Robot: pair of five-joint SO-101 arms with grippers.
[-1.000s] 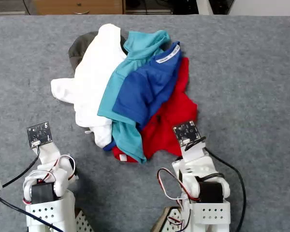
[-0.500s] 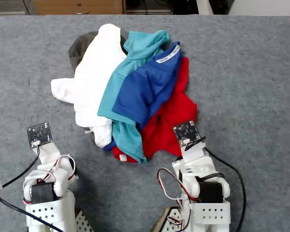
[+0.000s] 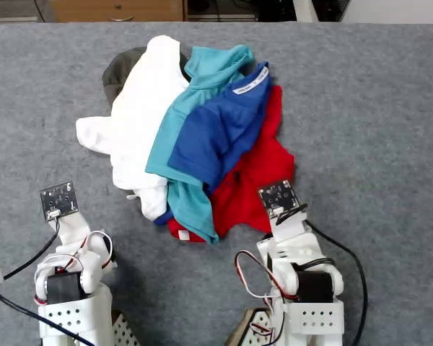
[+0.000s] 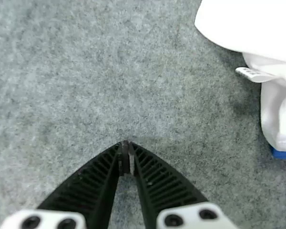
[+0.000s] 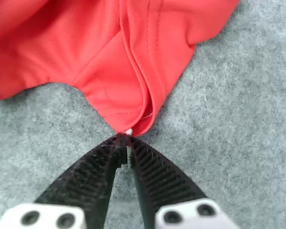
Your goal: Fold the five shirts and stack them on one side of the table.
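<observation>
Nothing has moved since a second ago. The left gripper [image 4: 125,160] is pinched together over the bare grey counter [image 4: 62,71], near the white shirt [image 4: 248,24]. The right gripper [image 5: 125,149] is pinched together too, its tip at the red shirt [image 5: 86,47] edge. Farther back, the blue shirt [image 3: 216,133], teal shirt [image 3: 206,68] and dark shirt [image 3: 119,68] lie in one heap.
</observation>
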